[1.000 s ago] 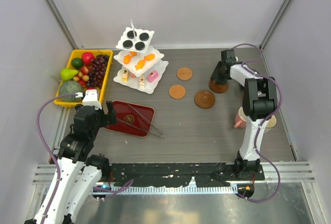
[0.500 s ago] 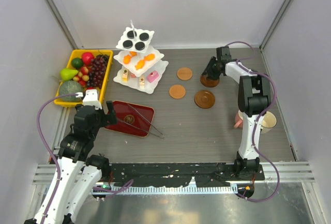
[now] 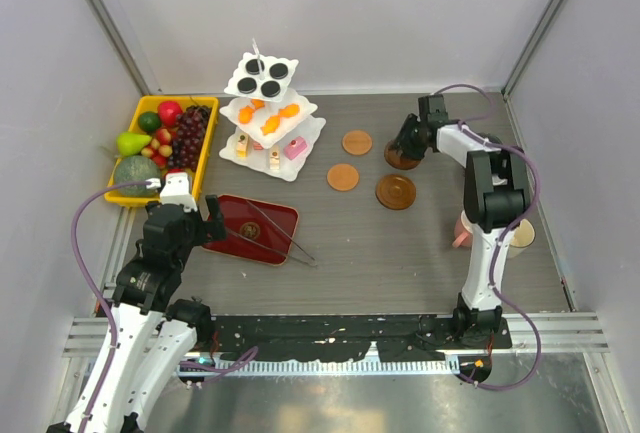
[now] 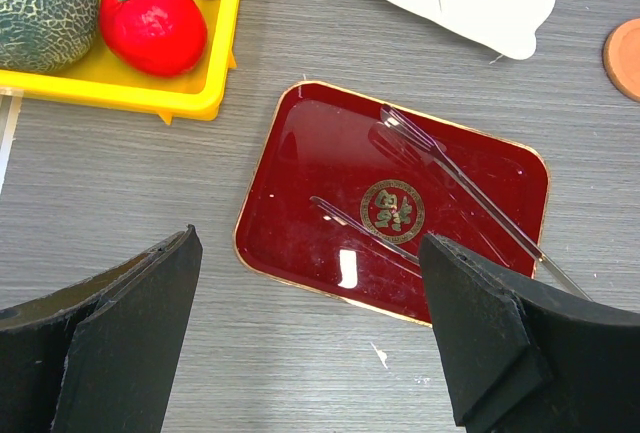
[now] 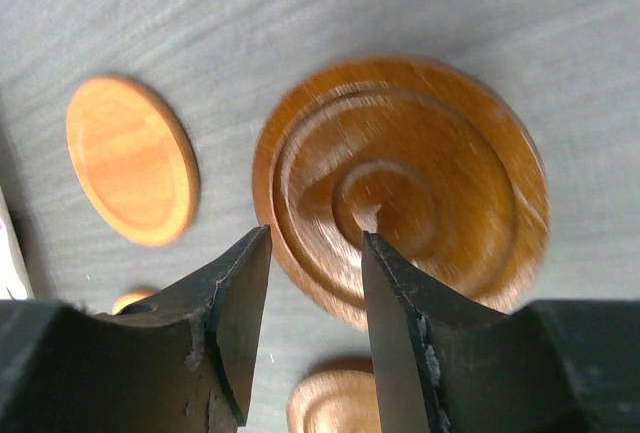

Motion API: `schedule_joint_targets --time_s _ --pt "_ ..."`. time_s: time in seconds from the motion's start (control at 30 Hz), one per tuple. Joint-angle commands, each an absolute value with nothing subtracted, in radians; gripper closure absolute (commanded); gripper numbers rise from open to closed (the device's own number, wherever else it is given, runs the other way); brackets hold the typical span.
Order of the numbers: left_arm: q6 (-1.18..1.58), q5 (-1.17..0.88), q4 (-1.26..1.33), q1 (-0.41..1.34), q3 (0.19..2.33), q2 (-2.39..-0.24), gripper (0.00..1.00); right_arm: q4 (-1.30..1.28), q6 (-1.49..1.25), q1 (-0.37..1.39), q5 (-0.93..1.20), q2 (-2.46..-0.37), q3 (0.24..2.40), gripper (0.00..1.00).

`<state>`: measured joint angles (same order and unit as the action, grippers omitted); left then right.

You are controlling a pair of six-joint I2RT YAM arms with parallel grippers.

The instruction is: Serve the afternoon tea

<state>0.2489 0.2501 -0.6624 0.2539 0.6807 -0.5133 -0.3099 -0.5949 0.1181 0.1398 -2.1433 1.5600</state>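
Note:
The white three-tier stand [image 3: 303, 133] holds black round pastries [image 3: 262, 78], orange pastries [image 3: 265, 118] and pink and cream pastries [image 3: 294, 147]. Three brown coasters [image 3: 343, 177] lie right of it. My right gripper [image 3: 405, 145] [image 5: 312, 243] is opening at the rim of a fourth, ringed coaster [image 3: 398, 161] [image 5: 420, 183], which rests on the table. A pink mug [image 3: 461, 230] and a beige mug [image 3: 521, 236] stand behind the right arm; the green mug is hidden. My left gripper [image 3: 195, 225] [image 4: 308, 243] is open and empty above the table.
A red tray [image 3: 225, 215] [image 4: 290, 183] with metal tongs [image 3: 285, 238] [image 4: 460, 188] lies in front of the stand. A yellow fruit tray [image 3: 207, 148] [image 4: 150, 98] stands at the left wall. Grey walls close in on three sides.
My right gripper has carried the ringed coaster to the left and a little away from me, toward the other coasters. The left arm has not moved.

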Motion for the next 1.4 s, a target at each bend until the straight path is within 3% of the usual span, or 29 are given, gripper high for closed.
schedule_joint_targets --time_s 0.0,0.3,0.53,0.7,1.03,1.37 --pt "0.233 0.239 -0.614 0.258 0.68 -0.512 0.02 -0.296 -0.537 0.13 0.1 -1.923 1.461 0.51" --pt "0.235 0.236 -0.614 0.258 0.68 -0.499 0.02 -0.336 -0.514 0.127 -0.084 -1.689 1.136 0.49" --pt "0.236 0.235 -0.614 0.259 0.68 -0.494 0.02 -0.272 -0.564 0.124 -0.015 -1.666 0.99 0.49" --pt "0.236 0.235 -0.614 0.259 0.681 -0.494 0.02 -0.239 -0.584 0.127 0.046 -1.683 0.953 0.5" --pt "0.236 0.238 -0.615 0.259 0.68 -0.488 0.02 -0.198 -0.624 0.147 0.087 -1.726 0.943 0.63" --pt "0.236 0.239 -0.614 0.261 0.68 -0.488 0.02 -0.19 -0.643 0.15 0.081 -1.73 0.957 0.65"
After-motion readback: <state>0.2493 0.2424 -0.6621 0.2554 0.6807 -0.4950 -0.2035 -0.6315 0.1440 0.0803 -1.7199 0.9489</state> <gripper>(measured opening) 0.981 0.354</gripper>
